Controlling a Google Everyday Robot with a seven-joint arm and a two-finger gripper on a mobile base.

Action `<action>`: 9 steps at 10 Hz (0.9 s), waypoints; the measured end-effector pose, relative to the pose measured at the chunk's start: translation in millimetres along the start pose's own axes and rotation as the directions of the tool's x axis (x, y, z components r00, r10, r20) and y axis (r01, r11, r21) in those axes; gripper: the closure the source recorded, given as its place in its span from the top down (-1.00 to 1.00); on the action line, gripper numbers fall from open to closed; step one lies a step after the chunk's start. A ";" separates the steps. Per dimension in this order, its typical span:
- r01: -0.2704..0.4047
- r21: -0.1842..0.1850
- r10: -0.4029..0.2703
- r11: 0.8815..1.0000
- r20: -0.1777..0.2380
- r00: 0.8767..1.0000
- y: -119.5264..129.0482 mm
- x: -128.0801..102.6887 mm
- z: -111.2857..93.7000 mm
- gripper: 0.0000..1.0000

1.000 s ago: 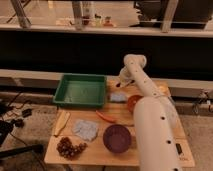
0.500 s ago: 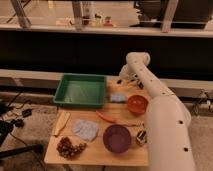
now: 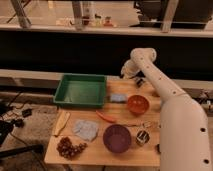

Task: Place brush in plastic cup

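1. The white arm (image 3: 172,105) rises from the lower right corner as a thick, rounded segment, narrows as it climbs toward the upper left, and bends at a round joint high over the far right side of the desk (image 3: 97,152)
2. From that joint the last link turns down and to the left, so the end effector (image 3: 131,75) hangs above the back part of the desk, to the right of the green tray (image 3: 81,91) and behind the orange bowl (image 3: 137,104)
3. A small dark shape sits at the end effector's tip; whether this is the brush, and whether the fingers are closed around anything, I cannot tell
4. No brush can be picked out with certainty anywhere on the desk
5. The green tray sits at the back left of the desk, and a small blue-grey object (image 3: 118,98) lies just beside its right wall
6. The orange bowl stands right of that object, close under the arm's forearm
7. An orange carrot-like stick (image 3: 106,117) lies in front of the tray, between the orange bowl and a crumpled pale blue cloth (image 3: 86,129)
8. A purple bowl (image 3: 117,138) stands near the front edge, with a small metal cup (image 3: 142,137) just beside it on the right
9. At the front left lie a cluster of dark grapes (image 3: 69,147) and, behind it, a pale yellow banana-like piece (image 3: 62,123) near the left edge
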 end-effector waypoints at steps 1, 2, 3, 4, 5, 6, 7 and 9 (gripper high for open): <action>0.000 0.027 0.000 1.000 -0.005 1.000 -6.6 -0.1 -13.9 -1.00; 0.001 0.052 -0.001 0.999 -0.009 1.000 -11.4 -0.6 -24.8 -1.00; 0.001 0.074 0.000 0.997 -0.012 1.000 -16.0 -0.7 -35.3 -1.00; -0.001 0.089 0.002 0.996 -0.015 1.000 -18.8 -0.2 -42.9 -1.00; -0.004 0.110 0.006 0.994 -0.019 1.000 -22.2 1.4 -52.3 -1.00; -0.008 0.124 0.011 0.992 -0.021 1.000 -24.5 2.8 -58.5 -1.00; -0.020 0.155 0.025 0.988 -0.029 0.999 -28.8 10.2 -75.4 -1.00; -0.032 0.185 0.040 0.982 -0.039 0.998 -32.3 18.3 -95.4 -1.00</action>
